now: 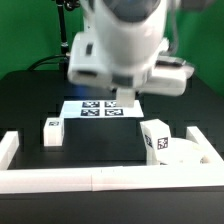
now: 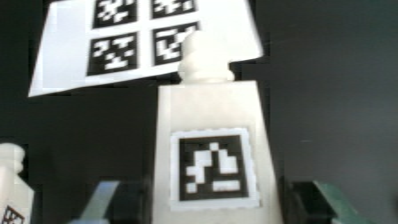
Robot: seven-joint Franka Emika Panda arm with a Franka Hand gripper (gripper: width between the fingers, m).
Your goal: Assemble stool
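Note:
In the wrist view a chunky white leg (image 2: pixel 210 130) with a black-and-white tag fills the middle, its peg end pointing toward the marker board (image 2: pixel 143 40). My gripper (image 2: pixel 217 205) is shut on this leg, one finger on each side. In the exterior view the gripper (image 1: pixel 124 97) hangs over the marker board (image 1: pixel 100 108), and the hand hides most of the held leg. A second leg (image 1: pixel 52 131) lies at the exterior view's left. A third leg (image 1: pixel 155 140) stands by the round seat disc (image 1: pixel 186 153) at the right.
White border rails run along the front (image 1: pixel 100 178), the exterior view's left (image 1: pixel 8 148) and its right (image 1: pixel 207 142) of the black table. Part of another leg (image 2: pixel 15 185) shows at the wrist view's edge.

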